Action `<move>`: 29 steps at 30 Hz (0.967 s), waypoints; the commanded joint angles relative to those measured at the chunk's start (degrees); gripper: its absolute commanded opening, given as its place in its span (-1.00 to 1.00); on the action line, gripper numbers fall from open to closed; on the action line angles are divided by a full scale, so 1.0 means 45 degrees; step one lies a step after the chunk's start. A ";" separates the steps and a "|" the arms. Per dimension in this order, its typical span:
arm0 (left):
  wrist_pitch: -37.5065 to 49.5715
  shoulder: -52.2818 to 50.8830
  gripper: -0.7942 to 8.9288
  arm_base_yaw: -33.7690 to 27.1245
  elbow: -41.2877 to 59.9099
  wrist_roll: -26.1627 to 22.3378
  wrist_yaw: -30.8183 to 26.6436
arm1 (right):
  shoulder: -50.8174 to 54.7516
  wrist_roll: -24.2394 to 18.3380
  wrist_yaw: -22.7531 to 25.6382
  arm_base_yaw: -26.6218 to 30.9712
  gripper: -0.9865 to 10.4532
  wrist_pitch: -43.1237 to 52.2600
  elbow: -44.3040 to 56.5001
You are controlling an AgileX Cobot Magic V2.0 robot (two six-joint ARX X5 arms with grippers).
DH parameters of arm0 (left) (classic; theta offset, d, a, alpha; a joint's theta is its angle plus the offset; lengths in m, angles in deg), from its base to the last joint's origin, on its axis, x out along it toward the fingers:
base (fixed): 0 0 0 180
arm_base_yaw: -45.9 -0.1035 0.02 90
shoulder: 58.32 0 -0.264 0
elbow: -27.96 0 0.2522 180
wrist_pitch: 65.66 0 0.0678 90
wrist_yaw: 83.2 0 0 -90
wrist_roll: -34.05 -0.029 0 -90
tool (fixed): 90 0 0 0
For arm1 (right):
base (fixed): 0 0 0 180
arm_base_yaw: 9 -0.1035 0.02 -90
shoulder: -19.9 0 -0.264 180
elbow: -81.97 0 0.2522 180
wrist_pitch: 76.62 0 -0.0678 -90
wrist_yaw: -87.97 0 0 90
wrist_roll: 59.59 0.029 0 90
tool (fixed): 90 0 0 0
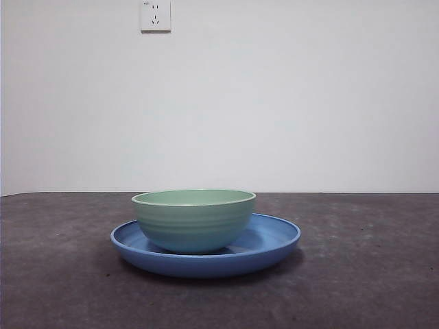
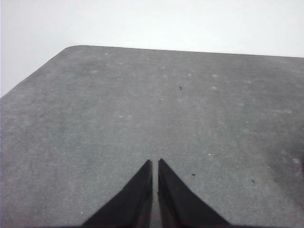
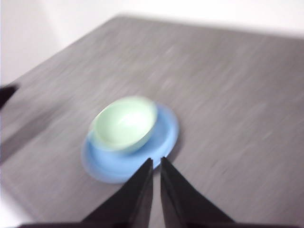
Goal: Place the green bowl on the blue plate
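The green bowl [image 1: 193, 219] stands upright inside the blue plate [image 1: 274, 240] at the middle of the dark table. Both also show, blurred, in the right wrist view: the bowl [image 3: 124, 122] sits on the plate [image 3: 166, 133]. My right gripper [image 3: 156, 161] is shut and empty, apart from the plate and above the table. My left gripper [image 2: 155, 162] is shut and empty over bare table, with neither bowl nor plate in its view. Neither gripper shows in the front view.
A dark grey table [image 1: 370, 274] runs to a white wall with a socket [image 1: 156, 15]. The table's far edge and rounded corner [image 2: 71, 47] show in the left wrist view. A dark tip [image 3: 7, 92] shows at one edge of the right wrist view.
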 commanded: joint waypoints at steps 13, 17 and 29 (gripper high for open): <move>-0.0078 -0.0019 -0.80 -0.0005 0.0262 -0.0053 -0.0034 | 0.3419 -0.0889 0.4260 0.3070 -0.79 0.7966 0.7572; -0.0083 -0.0019 -0.80 -0.0005 0.0262 -0.0053 -0.0034 | 0.3968 -0.0758 0.4872 0.3065 -0.79 0.8335 0.8859; -0.0078 -0.0019 -0.80 -0.0005 0.0262 -0.0053 -0.0034 | 0.4386 -0.0627 0.5129 0.3055 -0.79 0.8417 1.0569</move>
